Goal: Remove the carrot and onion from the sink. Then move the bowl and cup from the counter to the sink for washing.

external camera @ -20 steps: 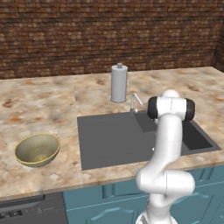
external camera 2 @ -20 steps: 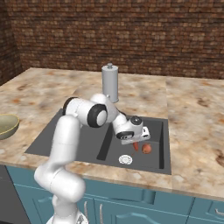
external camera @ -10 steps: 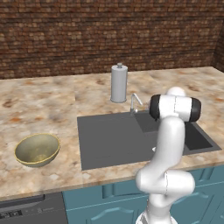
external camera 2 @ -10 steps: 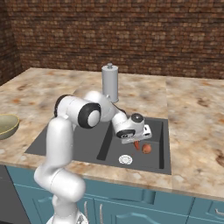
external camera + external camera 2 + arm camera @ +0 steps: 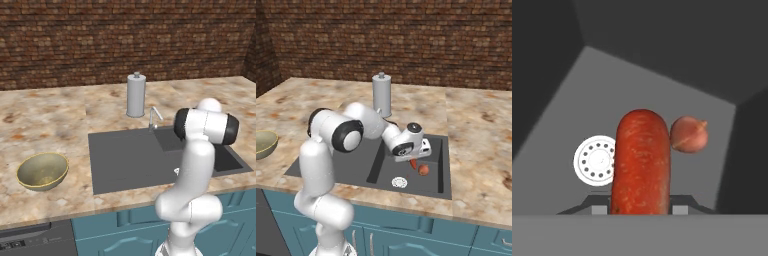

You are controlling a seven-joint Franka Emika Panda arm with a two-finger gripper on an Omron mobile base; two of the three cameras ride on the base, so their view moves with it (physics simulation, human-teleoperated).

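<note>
Brick wall runs behind the counter (image 5: 60, 115), and the sink (image 5: 125, 160) is let into the stone near its front edge. My gripper (image 5: 415, 161) hangs over the basin at the sink's right end, and my fingers (image 5: 682, 207) pinch the carrot (image 5: 641, 162) between them; the carrot stands up along my line of sight, lifted clear of the basin floor.

First step is in hand: I judge the carrot is gripped and on its way out. Next I need to raise it above the sink's rim and carry it over to bare counter, then let go, keeping the arm off the faucet (image 5: 155, 117) at the sink's back edge. After that I come back for the onion (image 5: 424, 170), which lies on the basin floor near the drain (image 5: 399, 182).

My hand view shows the grip itself, with the onion (image 5: 688, 134) beside the carrot's tip and the drain (image 5: 594, 160) on its other side. The right base view shows how the carrot (image 5: 413, 163) pokes down below my hand and how deep I am in the basin. The left base view gives what those two cut off: the bowl (image 5: 42, 171) sitting whole toward the counter's front left, well apart from the sink, waiting its turn. A grey canister (image 5: 135, 95) stands behind the faucet. I cannot make out a cup.
</note>
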